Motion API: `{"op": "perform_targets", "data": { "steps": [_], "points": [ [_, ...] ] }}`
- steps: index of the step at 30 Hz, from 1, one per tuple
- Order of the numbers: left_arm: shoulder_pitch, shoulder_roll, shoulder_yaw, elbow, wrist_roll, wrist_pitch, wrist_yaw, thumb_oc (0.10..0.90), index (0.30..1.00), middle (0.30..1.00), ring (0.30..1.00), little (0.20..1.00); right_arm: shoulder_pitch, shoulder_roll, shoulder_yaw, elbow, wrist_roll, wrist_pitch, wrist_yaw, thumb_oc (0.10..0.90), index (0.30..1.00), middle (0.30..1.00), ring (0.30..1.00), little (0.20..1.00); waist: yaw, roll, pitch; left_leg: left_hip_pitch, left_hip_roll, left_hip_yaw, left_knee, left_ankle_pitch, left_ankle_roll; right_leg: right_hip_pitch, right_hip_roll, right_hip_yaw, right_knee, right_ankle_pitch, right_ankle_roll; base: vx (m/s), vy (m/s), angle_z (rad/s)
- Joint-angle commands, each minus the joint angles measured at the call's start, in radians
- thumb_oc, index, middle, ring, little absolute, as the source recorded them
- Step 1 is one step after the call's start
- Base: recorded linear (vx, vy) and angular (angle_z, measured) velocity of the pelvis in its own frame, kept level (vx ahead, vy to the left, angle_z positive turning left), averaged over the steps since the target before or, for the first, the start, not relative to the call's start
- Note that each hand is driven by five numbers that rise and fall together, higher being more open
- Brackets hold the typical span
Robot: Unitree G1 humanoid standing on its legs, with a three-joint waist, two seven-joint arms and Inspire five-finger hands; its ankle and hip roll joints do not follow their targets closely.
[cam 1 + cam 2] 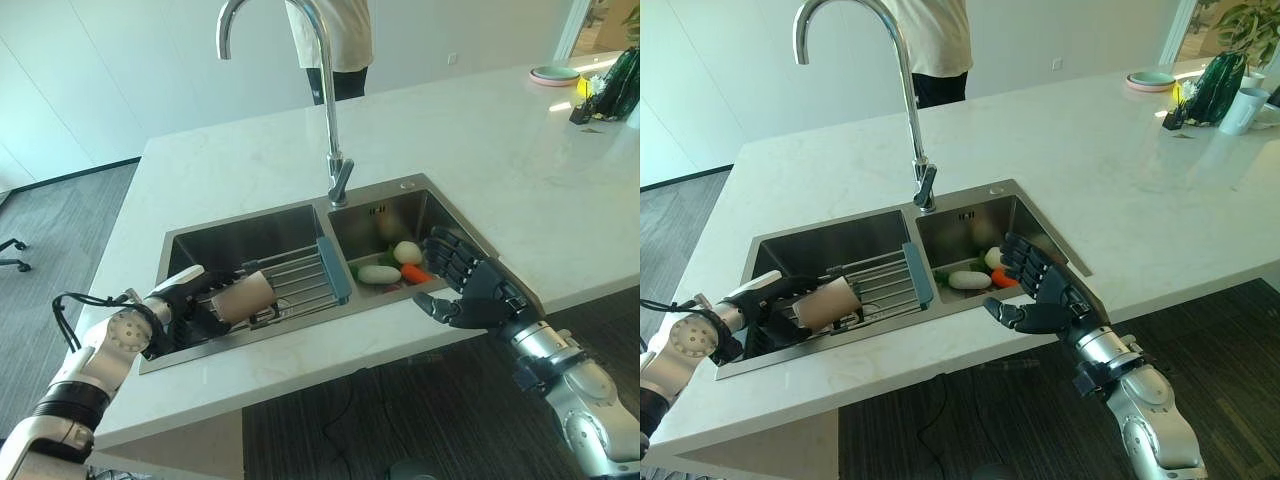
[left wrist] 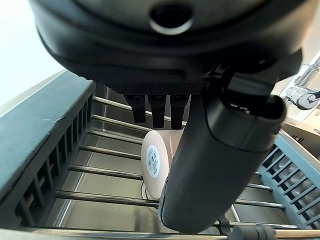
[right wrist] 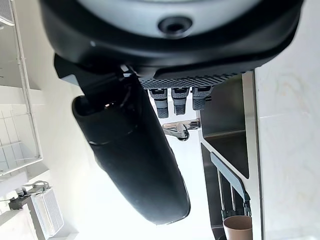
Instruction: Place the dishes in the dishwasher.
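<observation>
Left hand (image 1: 185, 300) open round beige cup (image 1: 243, 297), lying tilted on wire rack (image 1: 300, 278) over left sink basin (image 1: 235, 240). Right hand (image 1: 470, 285) spread wide, empty, above right basin's near rim. Likely risk: cup slipping from loose sideways grasp, snagging rack wires on lifting.

Both eye views look down from the head onto the double stainless-steel sink (image 1: 300, 215). Each wrist view looks closely along its hand; both share the blue-framed wire rack (image 2: 295, 170).
</observation>
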Motion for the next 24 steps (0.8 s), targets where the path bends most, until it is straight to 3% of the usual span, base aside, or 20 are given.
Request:
{"op": "perform_targets", "data": {
  "steps": [1,16,24],
  "points": [
    [-0.16,0.002,0.064,0.028,-0.026,-0.027,0.108,0.8,0.9,0.9,0.9,0.9,-0.1,-0.022,-0.076,-0.067,0.029,-0.077,0.027,0.8,0.9,0.9,0.9,0.9,0.0,0.006,-0.038,0.041,0.017,0.027,0.098,-0.2,-0.002,0.039,-0.025,-0.056,-0.044,-0.029,0.107,0.0,0.0,0.0],
    [-0.137,-0.058,0.082,0.062,-0.053,0.019,0.112,0.8,0.9,0.9,0.9,0.9,-0.084,-0.003,-0.081,-0.077,0.007,-0.063,0.041,0.8,0.9,0.9,0.9,0.9,-0.015,0.008,-0.035,0.053,0.021,0.037,0.098,-0.2,0.0,0.044,-0.018,-0.046,-0.044,-0.03,0.103,0.02,-0.006,-0.05],
    [-0.131,-0.083,0.063,0.1,-0.022,0.092,0.061,0.8,0.9,0.9,0.9,0.9,-0.08,-0.005,-0.081,-0.083,0.004,-0.055,0.047,0.8,0.9,0.9,0.9,0.9,-0.023,0.007,-0.032,0.056,0.022,0.044,0.098,-0.201,0.001,0.042,-0.014,-0.04,-0.044,-0.029,0.103,0.0,0.0,0.0]
  ]
}}
